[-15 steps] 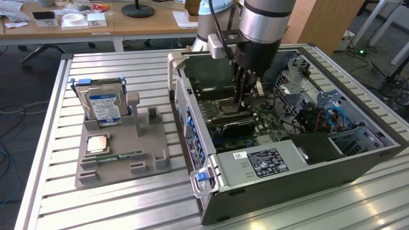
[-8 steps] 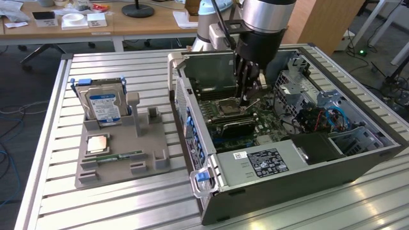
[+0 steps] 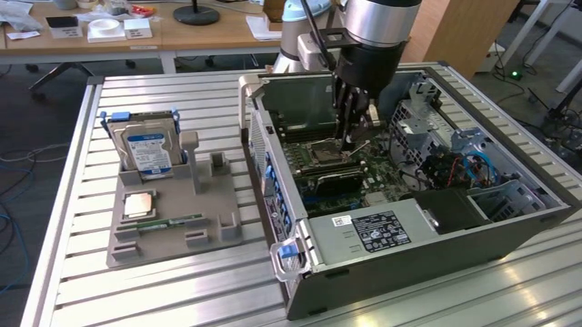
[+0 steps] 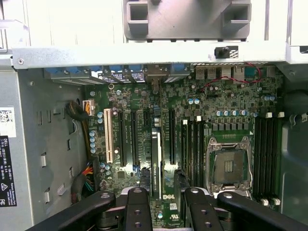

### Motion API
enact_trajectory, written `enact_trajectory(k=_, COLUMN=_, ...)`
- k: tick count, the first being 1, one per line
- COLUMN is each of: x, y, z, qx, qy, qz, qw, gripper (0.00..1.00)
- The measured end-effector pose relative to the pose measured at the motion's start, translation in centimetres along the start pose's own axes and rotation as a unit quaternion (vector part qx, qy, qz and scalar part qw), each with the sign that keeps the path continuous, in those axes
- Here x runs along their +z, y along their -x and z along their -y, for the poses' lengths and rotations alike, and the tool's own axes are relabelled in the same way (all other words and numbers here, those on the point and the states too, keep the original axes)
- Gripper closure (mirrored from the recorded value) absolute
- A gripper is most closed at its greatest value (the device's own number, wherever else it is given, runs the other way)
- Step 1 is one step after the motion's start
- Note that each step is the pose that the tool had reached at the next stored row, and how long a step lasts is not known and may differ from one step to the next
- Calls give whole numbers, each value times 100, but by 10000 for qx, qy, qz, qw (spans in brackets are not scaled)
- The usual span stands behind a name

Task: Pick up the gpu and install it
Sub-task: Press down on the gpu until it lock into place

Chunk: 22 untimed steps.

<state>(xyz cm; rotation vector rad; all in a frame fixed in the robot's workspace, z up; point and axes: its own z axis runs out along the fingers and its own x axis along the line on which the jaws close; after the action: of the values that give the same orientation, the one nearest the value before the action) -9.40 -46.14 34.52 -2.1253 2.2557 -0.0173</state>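
Grey tray (image 3: 163, 231) at the exterior view's left carries the hard drive (image 3: 150, 153). To its right lies the open case (image 3: 400, 238). Inside it, the gripper (image 3: 353, 139) hangs low over the motherboard (image 4: 216, 101), just beside the CPU socket (image 4: 228, 166). Its fingers (image 4: 139, 207) are open over the gpu (image 4: 156, 163), seen edge-on among the expansion slots.

Bright even daylight, washed-out glare, soft blur.

Tool (image 3: 353, 139) lowered vertically, gripping nothing.
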Motion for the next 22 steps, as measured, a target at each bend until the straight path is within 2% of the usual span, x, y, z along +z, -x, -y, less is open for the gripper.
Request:
enact_trajectory(k=6, x=0, y=0, z=0, qx=0, qy=0, qz=0, qw=10000, gripper=68)
enact_trajectory(k=9, x=0, y=0, z=0, qx=0, qy=0, qz=0, qw=10000, gripper=86)
enact_trajectory(k=11, x=0, y=0, z=0, qx=0, qy=0, qz=0, qw=10000, gripper=89)
enact_trajectory(k=17, x=0, y=0, z=0, qx=0, qy=0, qz=-1, qw=10000, gripper=89)
enact_trajectory(k=22, x=77, y=-2, z=-3, qx=0, qy=0, qz=0, qw=10000, gripper=89)
